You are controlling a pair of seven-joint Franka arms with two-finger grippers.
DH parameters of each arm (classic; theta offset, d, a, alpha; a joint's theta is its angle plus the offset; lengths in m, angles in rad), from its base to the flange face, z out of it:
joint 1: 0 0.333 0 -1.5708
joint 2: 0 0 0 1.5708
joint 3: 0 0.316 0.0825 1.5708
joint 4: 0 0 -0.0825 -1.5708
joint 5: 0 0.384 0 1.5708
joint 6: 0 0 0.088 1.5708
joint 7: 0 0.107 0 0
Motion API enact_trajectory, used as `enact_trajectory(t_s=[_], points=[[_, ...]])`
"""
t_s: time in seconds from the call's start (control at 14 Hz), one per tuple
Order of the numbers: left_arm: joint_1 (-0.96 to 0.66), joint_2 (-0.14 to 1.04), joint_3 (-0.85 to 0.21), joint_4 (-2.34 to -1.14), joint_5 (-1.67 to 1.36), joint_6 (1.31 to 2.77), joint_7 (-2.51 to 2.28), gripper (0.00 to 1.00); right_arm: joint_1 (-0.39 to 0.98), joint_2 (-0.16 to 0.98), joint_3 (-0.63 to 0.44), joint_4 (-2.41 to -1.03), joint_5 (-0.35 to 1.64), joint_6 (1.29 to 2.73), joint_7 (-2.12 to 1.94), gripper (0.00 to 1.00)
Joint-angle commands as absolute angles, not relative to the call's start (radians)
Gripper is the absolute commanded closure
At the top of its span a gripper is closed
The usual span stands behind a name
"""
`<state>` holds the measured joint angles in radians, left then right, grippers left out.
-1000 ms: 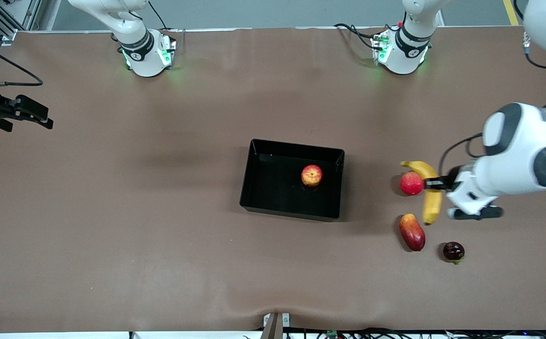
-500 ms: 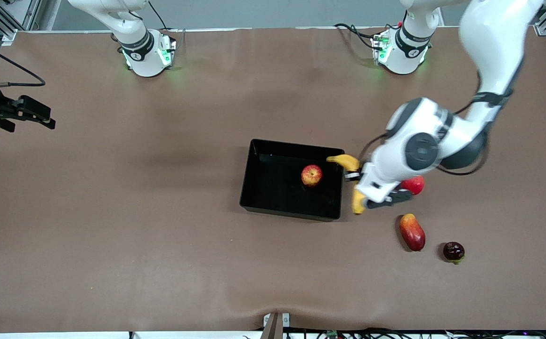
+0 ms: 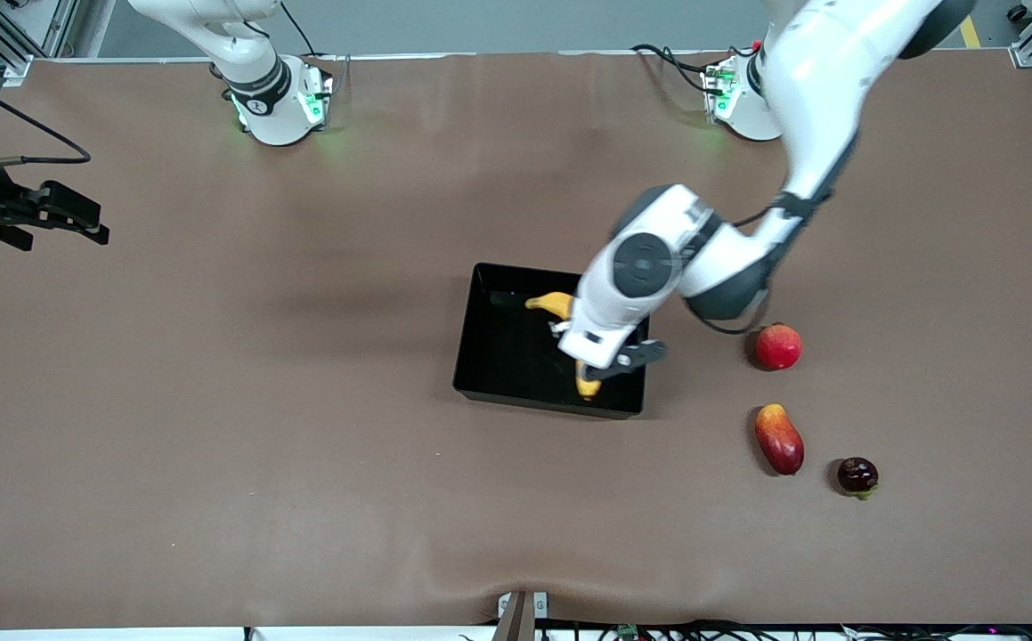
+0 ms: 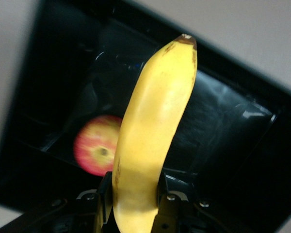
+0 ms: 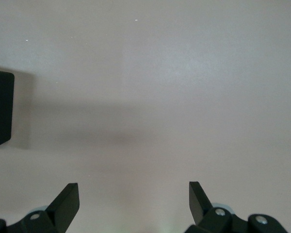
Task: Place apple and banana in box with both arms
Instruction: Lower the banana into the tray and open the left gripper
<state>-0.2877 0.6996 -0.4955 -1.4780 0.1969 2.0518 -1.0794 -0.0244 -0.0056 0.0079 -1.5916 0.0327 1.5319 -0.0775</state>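
Brown table: left tool carried gripped banana over box; right tool open.

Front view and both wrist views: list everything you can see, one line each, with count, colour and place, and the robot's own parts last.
box: one, glossy black, mid-table.
apple: one, red with yellow, in the box; hidden under the left arm in the front view.
banana: one, yellow, held above the box.
round fruit: one, pinkish red, on the table toward the left arm's end.
mango: one, red-orange, nearer the front camera than the round fruit.
dark fruit: one, dark purple, beside the mango.
left gripper: black, over the box, jaws shut on the banana.
right gripper: black, jaws open, waiting over bare table at the right arm's end.
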Motion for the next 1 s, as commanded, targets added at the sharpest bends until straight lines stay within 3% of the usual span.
enact_trajectory(t_s=[0.0, 0.57, 0.64, 0.71, 0.79, 0.86, 0.93], points=[[-0.432, 0.739, -0.388, -1.443, 0.209, 2.098, -1.094, 1.0, -0.018, -0.005, 0.008, -1.589, 0.026, 1.534, -0.086, 0.0], [-0.5, 0.868, -0.359, -1.442, 0.293, 2.315, -1.065, 1.0, -0.02, -0.005, 0.008, -1.589, 0.025, 1.537, -0.086, 0.0], [-0.5, 0.88, -0.359, -1.443, 0.311, 2.339, -1.065, 0.86, -0.02, -0.005, 0.008, -1.588, 0.025, 1.537, -0.086, 0.0], [-0.5, 0.884, -0.359, -1.443, 0.33, 2.347, -1.065, 0.65, -0.018, -0.005, 0.008, -1.588, 0.025, 1.537, -0.086, 0.0], [-0.5, 0.882, -0.359, -1.443, 0.354, 2.347, -1.065, 0.23, -0.02, -0.005, 0.006, -1.588, 0.025, 1.539, -0.086, 0.0], [-0.496, 0.877, -0.359, -1.443, 0.376, 2.347, -1.066, 0.0, -0.021, -0.005, 0.006, -1.588, 0.025, 1.539, -0.086, 0.0], [-0.488, 0.87, -0.359, -1.442, 0.377, 2.347, -1.068, 0.0, -0.021, -0.005, 0.006, -1.588, 0.025, 1.539, -0.086, 0.0]])
